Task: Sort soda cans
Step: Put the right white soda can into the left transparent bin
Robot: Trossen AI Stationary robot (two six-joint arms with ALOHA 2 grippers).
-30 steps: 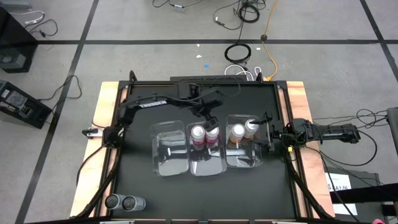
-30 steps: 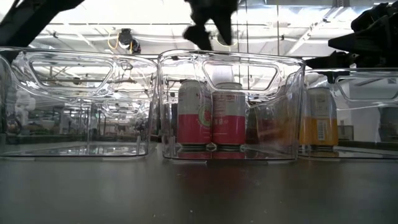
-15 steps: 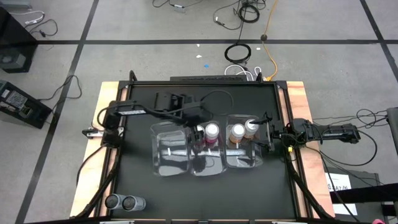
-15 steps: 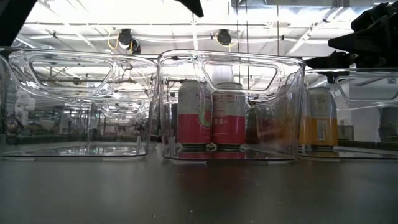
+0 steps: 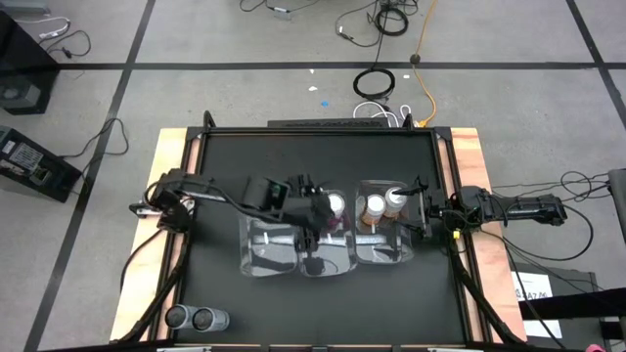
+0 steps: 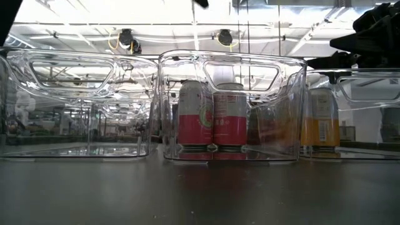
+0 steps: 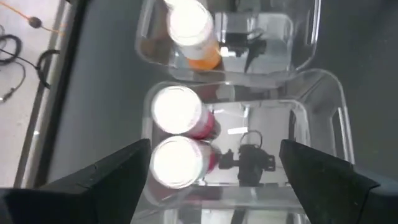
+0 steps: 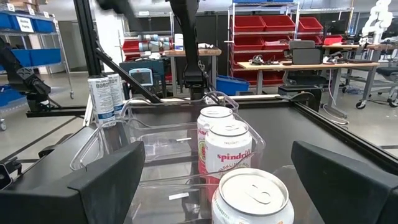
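Observation:
Two red soda cans (image 7: pixel 177 134) stand upright on their bases in the middle clear bin (image 5: pixel 326 256). Two orange ones (image 5: pixel 383 203) stand in the right bin (image 5: pixel 386 252). Two silver cans (image 5: pixel 191 318) stand at the table's near left corner. The left bin (image 5: pixel 266 244) has no can in it. My left gripper (image 5: pixel 315 227) hangs open high above the middle bin, over the red cans (image 6: pixel 212 119) and clear of them; its fingers (image 7: pixel 118 177) are spread wide. My right gripper (image 5: pixel 428 208) waits open at the table's right edge, level, facing the orange cans (image 8: pixel 252 193).
The three clear bins stand side by side across the middle of the black tabletop (image 5: pixel 313 156), their walls rising above the can tops (image 6: pixel 231 62). Open black surface lies on the far side and the near side (image 5: pixel 323 308) of the bins. Cables lie on the floor beyond the table.
My left gripper has swung from the far side of the middle bin toward the table's near edge, over that bin. It has risen out of the low view's top edge and rolled somewhat. It has stayed open. The cans have not moved.

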